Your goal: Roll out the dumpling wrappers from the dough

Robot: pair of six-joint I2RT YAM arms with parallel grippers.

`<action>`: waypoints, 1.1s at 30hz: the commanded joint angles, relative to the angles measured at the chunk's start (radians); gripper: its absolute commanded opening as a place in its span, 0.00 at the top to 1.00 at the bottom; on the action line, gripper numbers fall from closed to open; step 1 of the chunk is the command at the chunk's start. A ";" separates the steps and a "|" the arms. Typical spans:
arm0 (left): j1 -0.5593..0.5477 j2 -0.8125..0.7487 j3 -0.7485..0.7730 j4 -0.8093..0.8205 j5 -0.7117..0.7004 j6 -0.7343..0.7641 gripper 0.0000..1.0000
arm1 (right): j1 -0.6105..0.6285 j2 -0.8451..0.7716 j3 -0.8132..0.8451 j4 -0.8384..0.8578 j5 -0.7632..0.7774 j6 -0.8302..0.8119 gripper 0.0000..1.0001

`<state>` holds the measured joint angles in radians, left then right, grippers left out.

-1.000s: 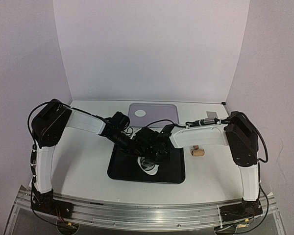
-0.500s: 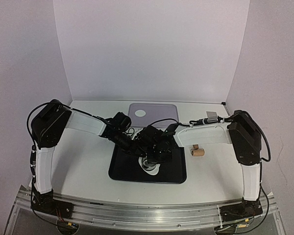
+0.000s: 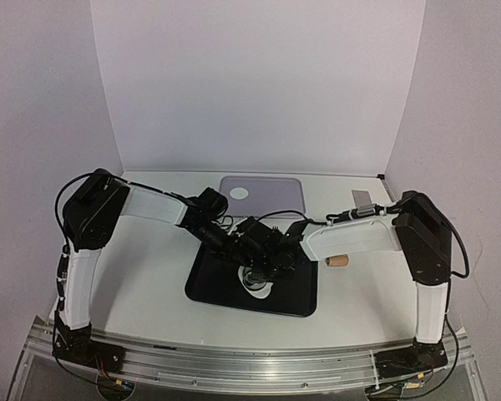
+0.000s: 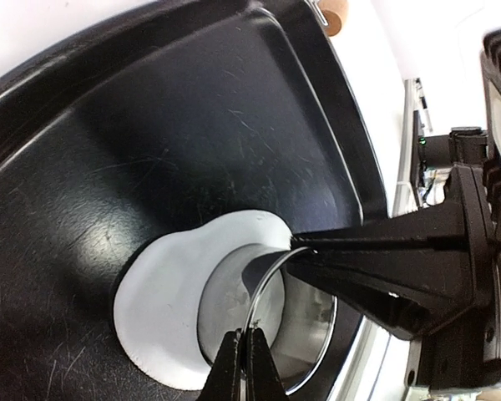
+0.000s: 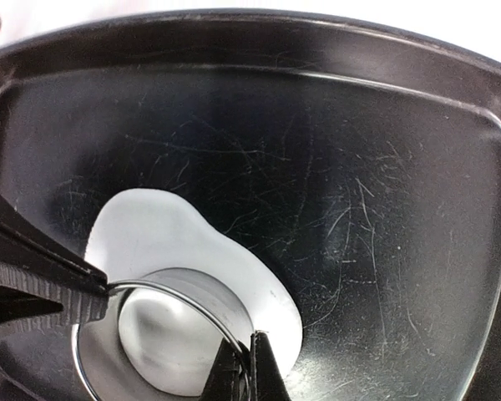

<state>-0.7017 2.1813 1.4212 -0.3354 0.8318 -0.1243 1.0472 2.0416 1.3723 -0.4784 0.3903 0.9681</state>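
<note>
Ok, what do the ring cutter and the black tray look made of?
Ring cutter: thin polished metal, likely steel; its wall mirrors the white dough. Black tray: glossy hard plastic or coated metal, unclear which; fine pale scratches.

dough [image 4: 154,292]: thin flat white sheet, irregular outline, lying in black tray [image 4: 150,142] toward its near side, metal ring [image 5: 196,288] set on it. dumpling wrapper [image 3: 240,192]: small round white disc, flat, beyond tray's far edge.
</note>
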 commanded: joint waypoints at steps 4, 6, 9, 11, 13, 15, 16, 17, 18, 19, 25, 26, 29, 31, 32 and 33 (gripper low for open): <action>-0.024 0.104 -0.035 -0.137 -0.396 0.162 1.00 | 0.018 0.091 -0.035 0.047 -0.061 0.207 1.00; -0.032 0.091 -0.094 -0.181 -0.335 0.145 1.00 | -0.036 0.056 -0.055 0.047 -0.057 0.183 1.00; -0.055 0.071 -0.206 -0.220 -0.223 0.096 1.00 | -0.107 0.023 -0.053 0.046 -0.034 0.097 1.00; -0.066 0.078 -0.261 -0.241 -0.162 0.072 1.00 | -0.137 0.031 -0.023 0.046 -0.035 0.024 1.00; -0.070 0.085 -0.284 -0.246 -0.131 0.057 1.00 | -0.145 0.056 0.020 0.044 -0.043 -0.033 1.00; -0.070 0.095 -0.284 -0.251 -0.114 0.053 1.00 | -0.146 0.084 0.052 0.037 -0.064 -0.053 1.00; -0.071 0.101 -0.278 -0.256 -0.107 0.051 1.00 | -0.143 0.092 0.056 0.035 -0.076 -0.049 1.00; -0.070 0.108 -0.267 -0.259 -0.096 0.047 1.00 | -0.135 0.095 0.049 0.033 -0.078 -0.042 1.00; -0.064 0.116 -0.249 -0.260 -0.085 0.038 1.00 | -0.120 0.095 0.041 0.031 -0.070 -0.037 1.00; -0.052 0.127 -0.223 -0.257 -0.075 0.023 1.00 | -0.102 0.092 0.030 0.026 -0.058 -0.034 1.00; 0.004 0.150 -0.078 -0.204 -0.130 -0.061 1.00 | 0.016 0.126 -0.002 -0.029 -0.055 0.024 1.00; 0.003 0.133 -0.089 -0.195 -0.141 -0.066 1.00 | 0.017 0.134 -0.009 -0.028 -0.065 0.041 1.00; -0.007 0.086 -0.167 -0.179 -0.157 -0.070 1.00 | 0.012 0.134 -0.003 -0.026 -0.060 0.038 1.00; -0.017 0.078 -0.243 -0.173 -0.158 -0.067 1.00 | 0.006 0.130 0.023 -0.026 -0.062 0.012 1.00; -0.019 0.080 -0.286 -0.165 -0.155 -0.071 1.00 | 0.004 0.127 0.036 -0.026 -0.062 0.001 1.00; -0.019 0.084 -0.321 -0.154 -0.152 -0.076 1.00 | 0.003 0.123 0.047 -0.027 -0.061 -0.008 1.00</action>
<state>-0.6819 2.1599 1.3259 -0.2377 0.8748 -0.1872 1.0443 2.0688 1.4183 -0.5101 0.3950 0.9770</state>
